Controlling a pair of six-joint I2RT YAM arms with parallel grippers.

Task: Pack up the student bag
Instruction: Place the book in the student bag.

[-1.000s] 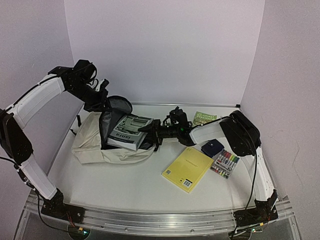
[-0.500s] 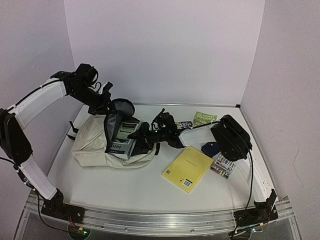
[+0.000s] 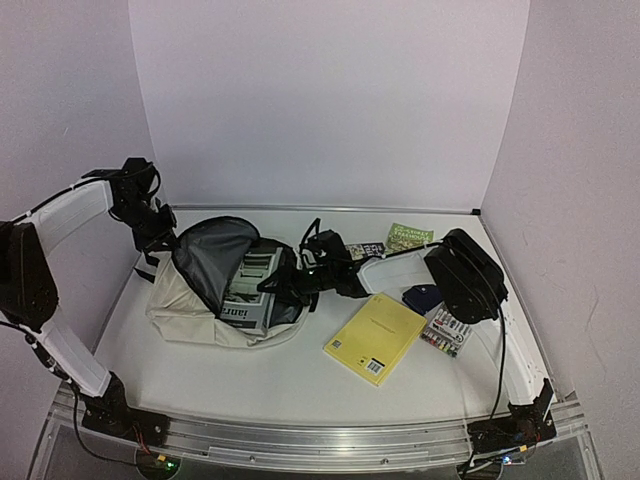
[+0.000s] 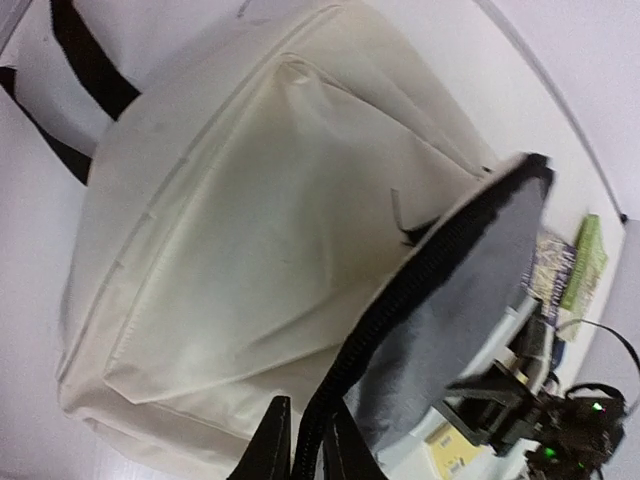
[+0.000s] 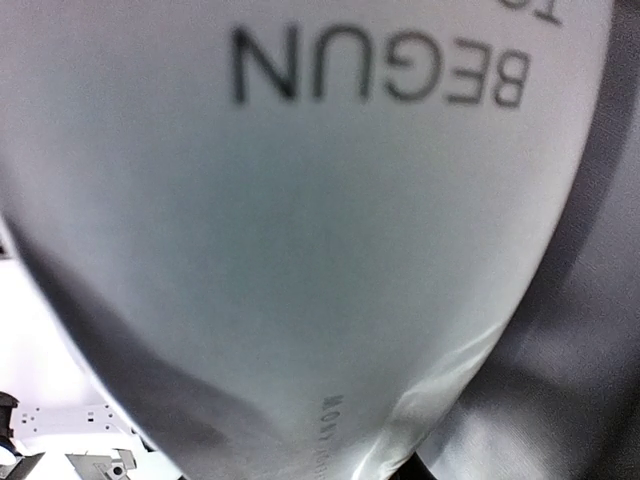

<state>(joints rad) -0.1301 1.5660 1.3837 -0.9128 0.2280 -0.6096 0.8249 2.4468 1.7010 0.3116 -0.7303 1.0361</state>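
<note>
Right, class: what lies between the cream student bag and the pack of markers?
A yellow book lies flat between the student bag and the markers, seen in the top view.

place: robot lab bench | evidence: plain white walls (image 3: 320, 100), white table (image 3: 250, 375), aluminium mounting rail (image 3: 320, 432)
</note>
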